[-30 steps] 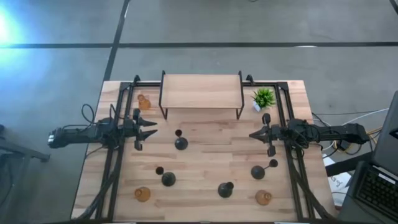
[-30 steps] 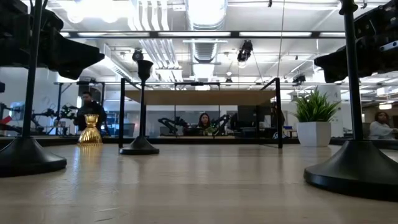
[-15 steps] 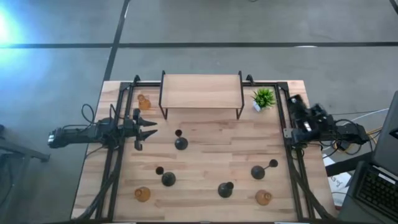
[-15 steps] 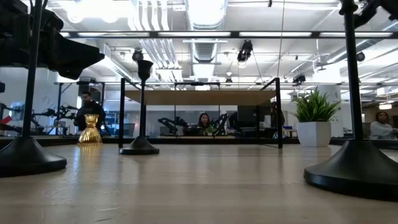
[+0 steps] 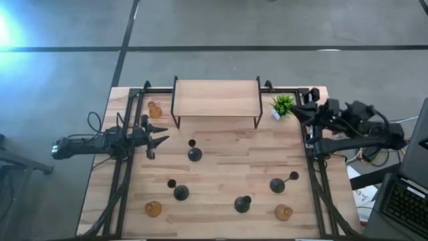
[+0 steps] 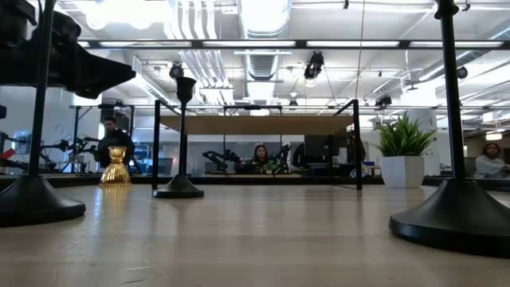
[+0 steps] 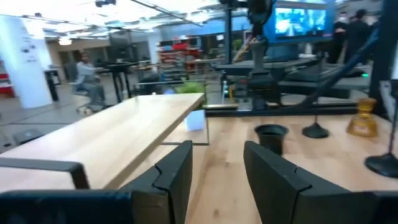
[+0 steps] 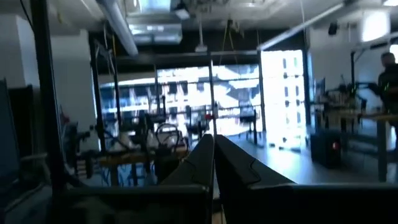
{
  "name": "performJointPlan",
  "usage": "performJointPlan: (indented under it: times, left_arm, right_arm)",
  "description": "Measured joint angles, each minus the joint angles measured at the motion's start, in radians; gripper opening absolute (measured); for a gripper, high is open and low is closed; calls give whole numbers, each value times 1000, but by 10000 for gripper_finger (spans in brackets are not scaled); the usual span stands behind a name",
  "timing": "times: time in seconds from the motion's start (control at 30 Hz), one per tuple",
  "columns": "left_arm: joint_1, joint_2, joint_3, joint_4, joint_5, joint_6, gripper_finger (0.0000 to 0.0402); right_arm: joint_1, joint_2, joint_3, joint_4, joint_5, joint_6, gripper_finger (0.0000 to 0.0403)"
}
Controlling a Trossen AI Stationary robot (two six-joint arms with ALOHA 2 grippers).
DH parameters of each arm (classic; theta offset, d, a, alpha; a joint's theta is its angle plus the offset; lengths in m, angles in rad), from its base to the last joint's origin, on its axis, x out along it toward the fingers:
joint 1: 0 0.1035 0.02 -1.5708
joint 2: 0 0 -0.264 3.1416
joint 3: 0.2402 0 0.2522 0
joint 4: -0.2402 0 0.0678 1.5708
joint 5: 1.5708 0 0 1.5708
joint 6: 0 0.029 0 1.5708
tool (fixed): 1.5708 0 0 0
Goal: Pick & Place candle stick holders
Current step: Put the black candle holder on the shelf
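Four black candle stick holders stand on their round bases on the table: one (image 5: 194, 153) at the middle, one (image 5: 179, 192) near left, one (image 5: 242, 203) near middle and one (image 5: 278, 184) near right. Three amber holders sit at the far left (image 5: 155, 109), the near left (image 5: 154, 209) and the near right (image 5: 283, 213). My left gripper (image 5: 158, 138) is open and empty, left of the middle black holder, whose cup (image 7: 271, 133) shows ahead of its fingers (image 7: 217, 155). My right gripper (image 5: 301, 111) is shut and empty, raised by the table's far right corner; its wrist view (image 8: 213, 155) looks out into the room.
A wooden shelf on black legs (image 5: 216, 99) stands at the far middle of the table. A small green potted plant (image 5: 283, 105) stands to its right, close to my right gripper. Black frame rails (image 5: 309, 167) run along both sides. People sit in the room beyond (image 6: 260, 155).
My right arm has pulled back from the table's right middle toward the far right corner and risen, turning to face outward; it has left the low view. My left arm and all the holders have kept still.
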Motion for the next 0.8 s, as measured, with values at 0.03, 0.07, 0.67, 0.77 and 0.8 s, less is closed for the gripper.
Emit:
performJointPlan:
  times: [0.03, 0.07, 0.67, 0.77, 0.8]
  left_arm:
    - [0, 0, 0, 0, -1, -4, 149]
    - [0, 0, 0, 0, -1, -4, 149]
    - [0, 0, 1, -1, -73, -294, 149]
    - [0, 0, 1, 0, -86, -320, 149]
    - [0, 0, 1, 2, -86, -320, 149]
  right_arm:
    - [0, 32, 34, -28, -1, 6, 8]
    - [0, 62, 62, -48, -2, 6, 8]
    - [0, 534, 311, -224, -83, -23, 8]
    - [-1, 615, 286, -222, -72, -67, 8]
    - [-4, 644, 276, -211, -73, -69, 8]
